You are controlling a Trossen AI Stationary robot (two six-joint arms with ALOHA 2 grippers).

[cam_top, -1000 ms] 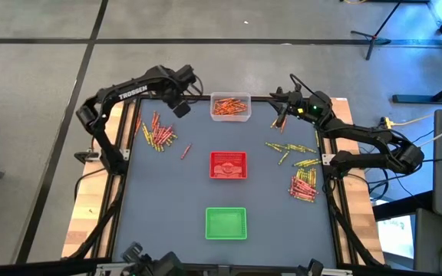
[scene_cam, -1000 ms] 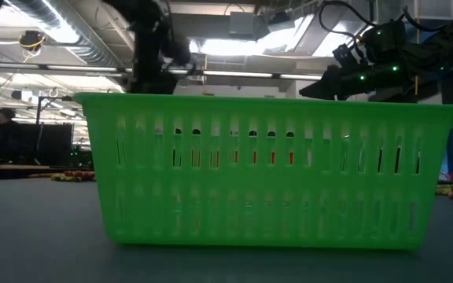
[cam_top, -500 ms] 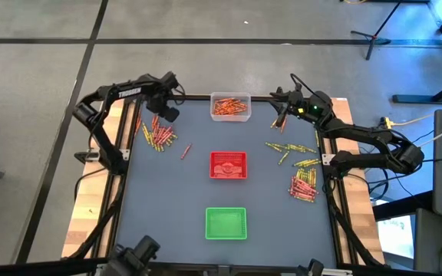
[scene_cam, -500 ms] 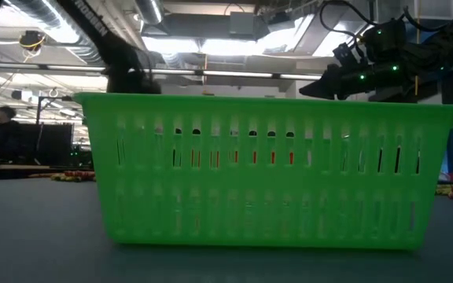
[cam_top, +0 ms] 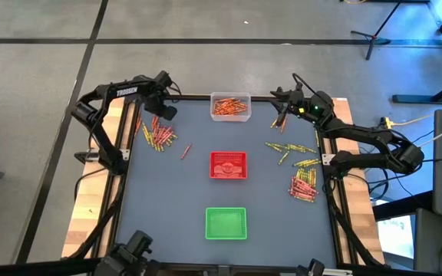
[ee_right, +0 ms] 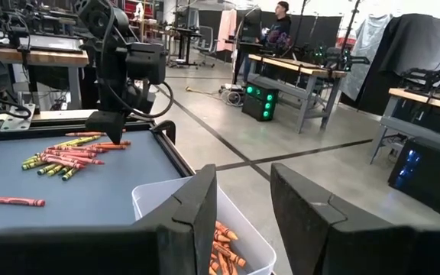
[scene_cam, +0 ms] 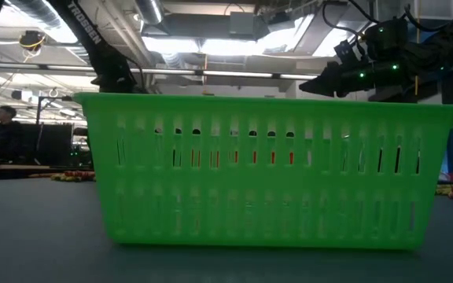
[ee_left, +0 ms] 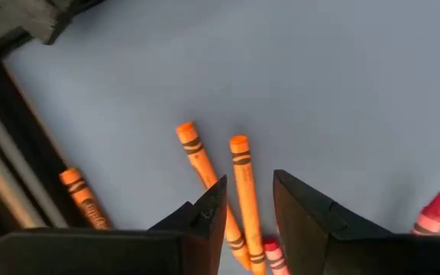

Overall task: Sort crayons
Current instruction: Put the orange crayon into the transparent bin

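While the table (cam_top: 159, 192) carried 3 trays down its middle, the green tray (cam_top: 226, 223) sat nearest, the red tray (cam_top: 228, 165) at centre and the clear tray (cam_top: 230, 107) at the far edge with orange crayons inside. Left gripper (ee_left: 249, 200) hung just above the left crayons (cam_top: 158, 134), fingers parted, clasping nothing. Right gripper (ee_right: 243, 202) hovered beside the clear tray, parted and empty, with more crayons scattered at right (cam_top: 301, 172).

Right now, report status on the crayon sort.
Left tool open, empty, above the left crayon pile. Right tool open, empty, beside the clear tray. Nothing in the way.
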